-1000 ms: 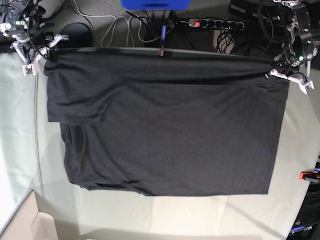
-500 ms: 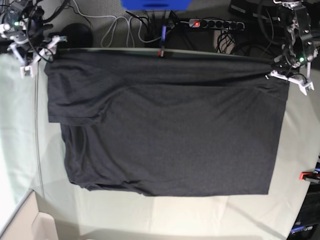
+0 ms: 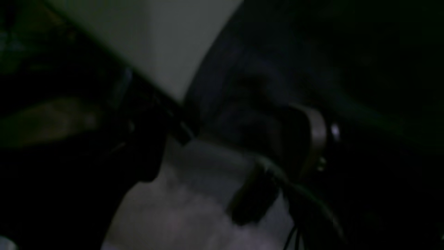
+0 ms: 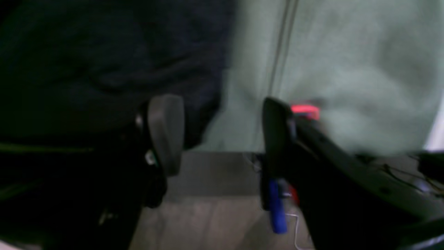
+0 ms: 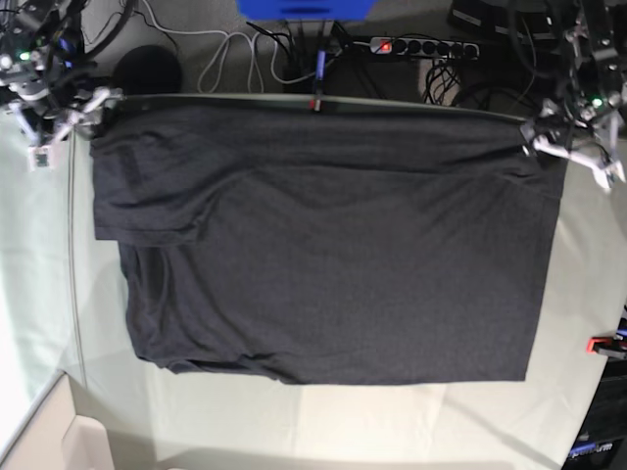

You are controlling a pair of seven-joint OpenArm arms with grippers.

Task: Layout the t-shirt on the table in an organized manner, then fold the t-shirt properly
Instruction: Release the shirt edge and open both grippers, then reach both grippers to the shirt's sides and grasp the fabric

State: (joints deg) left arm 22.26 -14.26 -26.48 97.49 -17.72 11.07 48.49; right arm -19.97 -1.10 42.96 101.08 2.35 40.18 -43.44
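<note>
The black t-shirt (image 5: 323,245) lies spread flat across the table (image 5: 588,274), its far edge along the table's back edge. No printed graphic shows on it. My right gripper (image 5: 71,125) hovers just off the shirt's far left corner. In the right wrist view this gripper (image 4: 222,139) is open with nothing between its fingers (image 4: 166,132), and the shirt (image 4: 104,62) lies to their left. My left gripper (image 5: 573,157) sits at the shirt's far right corner. The left wrist view is very dim. There the gripper (image 3: 234,146) looks open, with dark cloth (image 3: 249,114) beside one finger (image 3: 315,139).
Red clamps sit on the table's right edge (image 5: 600,344) and back edge (image 5: 313,103). Another red clamp (image 4: 305,111) shows beside my right finger. A power strip (image 5: 421,46) and loose cables lie on the floor behind the table. A cardboard box (image 5: 59,441) stands at the near left.
Both grippers have let go of the shirt's far corners, the right one first. The right gripper has moved up and left, the left one slightly up. The shirt stays flat.
</note>
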